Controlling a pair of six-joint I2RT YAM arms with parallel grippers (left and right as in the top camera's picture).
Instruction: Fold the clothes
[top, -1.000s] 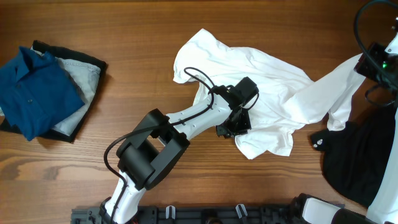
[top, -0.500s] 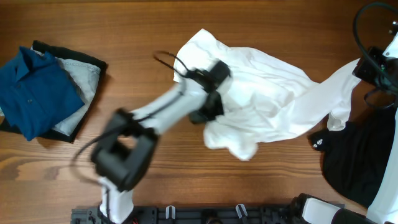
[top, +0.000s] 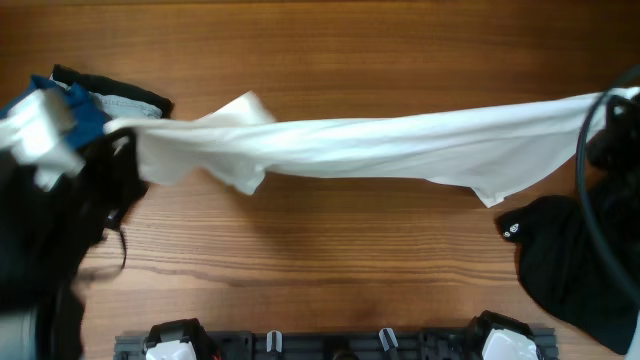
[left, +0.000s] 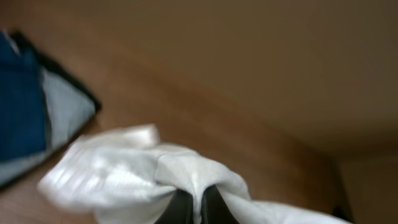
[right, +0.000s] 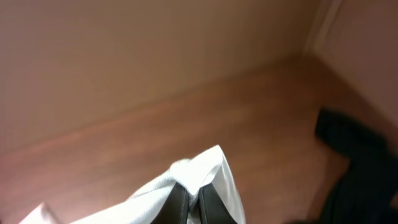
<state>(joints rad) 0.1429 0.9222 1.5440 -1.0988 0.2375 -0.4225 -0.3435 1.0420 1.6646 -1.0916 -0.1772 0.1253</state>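
Note:
The white T-shirt (top: 380, 145) hangs stretched in a long band across the table, from the far left to the far right edge. At its left end a bunched fold (left: 186, 174) is pinched by my left gripper (left: 196, 208), which is shut on it. That arm shows in the overhead view only as a white and dark blur at the far left. My right gripper (right: 194, 202) is shut on the shirt's other end (right: 208, 168) at the far right. No print shows on the shirt.
A pile of a blue shirt (top: 88, 112), a pale grey garment (top: 130, 103) and a black one lies at the back left, right beside the left arm. Another black garment (top: 565, 260) lies at the front right. The wooden table (top: 330, 270) is bare in front.
The left gripper shut on the white T-shirt and swept far to the left, pulling it from a crumpled heap into a taut band. The right gripper kept its hold.

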